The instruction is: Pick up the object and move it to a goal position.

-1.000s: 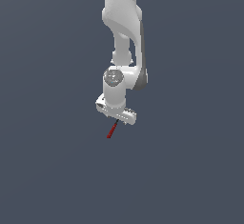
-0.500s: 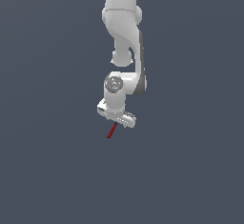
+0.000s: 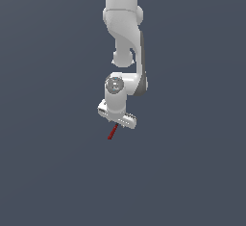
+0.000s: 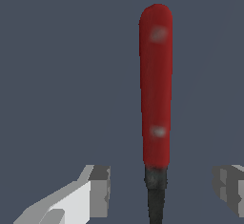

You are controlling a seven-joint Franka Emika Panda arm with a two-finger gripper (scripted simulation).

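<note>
Exterior view first, and your biggest piece is the white Panda arm (image 3: 126, 32), dropping from the top of frame down over a flat slate-grey floor (image 3: 48, 172), elbow bent, wrist joint showing as a round grey cap. Below that you've got the white gripper (image 3: 116, 119), its body tilted so the end toward the exterior view's right sits lower. Right under it, you can see the dark-red stick (image 3: 112, 132), slanting down toward the exterior view's left, its upper end meeting the gripper's underside. Over to the wrist view now, and that stick (image 4: 155, 85) fills the frame: a long rounded red shaft with two pale glints on it, changing to a blackish end (image 4: 156, 194) nearest the camera. Your fingertips (image 4: 97, 189) are spread wide, one grey pad on each side, and both stand clear of the stick with open gap between pad and shaft. So the fingers are apart, nothing clamped, and the blackish end sits roughly midway between them.
</note>
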